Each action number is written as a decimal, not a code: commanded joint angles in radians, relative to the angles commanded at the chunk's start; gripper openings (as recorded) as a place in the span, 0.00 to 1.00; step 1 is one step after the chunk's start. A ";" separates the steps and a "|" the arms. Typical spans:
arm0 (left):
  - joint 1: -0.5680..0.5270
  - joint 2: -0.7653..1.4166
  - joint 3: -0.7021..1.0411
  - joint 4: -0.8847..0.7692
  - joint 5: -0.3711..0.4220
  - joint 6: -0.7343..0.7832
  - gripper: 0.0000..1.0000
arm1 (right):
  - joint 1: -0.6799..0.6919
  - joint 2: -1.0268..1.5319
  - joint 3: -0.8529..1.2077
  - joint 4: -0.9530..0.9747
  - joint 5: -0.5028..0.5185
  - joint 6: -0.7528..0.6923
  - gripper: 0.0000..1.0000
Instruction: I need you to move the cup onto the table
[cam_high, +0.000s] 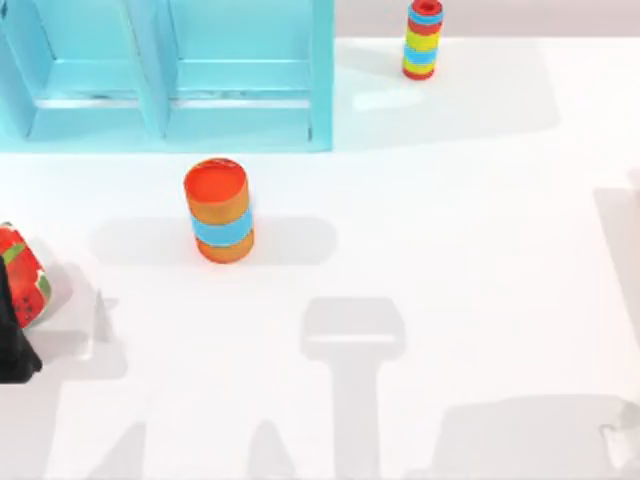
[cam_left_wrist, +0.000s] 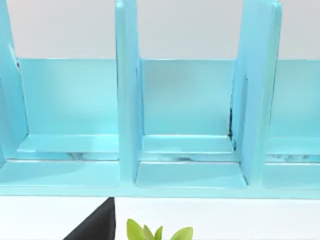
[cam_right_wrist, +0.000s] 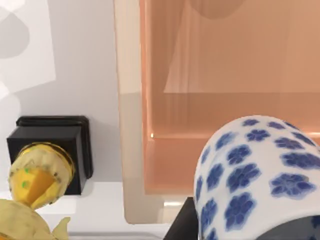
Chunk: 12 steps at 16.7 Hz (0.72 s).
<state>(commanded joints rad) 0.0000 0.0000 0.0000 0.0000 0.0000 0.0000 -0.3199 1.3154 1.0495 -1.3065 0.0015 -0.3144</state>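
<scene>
I am seeing the cup (cam_right_wrist: 255, 175) close up in the right wrist view, white with dark-blue flowers, sitting right against the camera in front of a pale orange translucent box (cam_right_wrist: 220, 100). I cannot tell from that view whether it is being gripped or what it is resting on. The right pincer's fingers are not showing clearly, so I cannot tell whether they are apart or together. Beside the box a yellow figure (cam_right_wrist: 35, 185) is standing on a black block (cam_right_wrist: 50, 145) on a pale surface.

From above, I am looking at the white table (cam_high: 450, 300). An orange cylinder with a light-blue band (cam_high: 220, 212) is standing upright left of centre, just in front of the light-blue shelf unit (cam_high: 165, 90) that is running along the far left. A stack of coloured rings (cam_high: 423, 40) is standing at the far edge, to the right of the shelf unit and well apart from the cylinder. At the left edge a watermelon-patterned cup (cam_high: 22, 275) is lying tilted, touching a dark shape (cam_high: 12, 340) that I am taking for the left arm.

The left wrist view is facing the shelf unit's open compartments, with green leaves (cam_left_wrist: 157, 232) near the camera. I cannot tell the left pincer's state either.
</scene>
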 joint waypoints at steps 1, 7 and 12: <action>0.000 0.000 0.000 0.000 0.000 0.000 1.00 | -0.004 0.005 0.000 0.002 -0.001 0.000 0.00; 0.000 0.000 0.000 0.000 0.000 0.000 1.00 | 0.113 0.135 0.154 -0.053 0.002 0.129 0.00; 0.000 0.000 0.000 0.000 0.000 0.000 1.00 | 0.373 0.445 0.520 -0.162 -0.002 0.400 0.00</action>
<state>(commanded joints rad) 0.0000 0.0000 0.0000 0.0000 0.0000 0.0000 0.0529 1.7608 1.5694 -1.4689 -0.0004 0.0856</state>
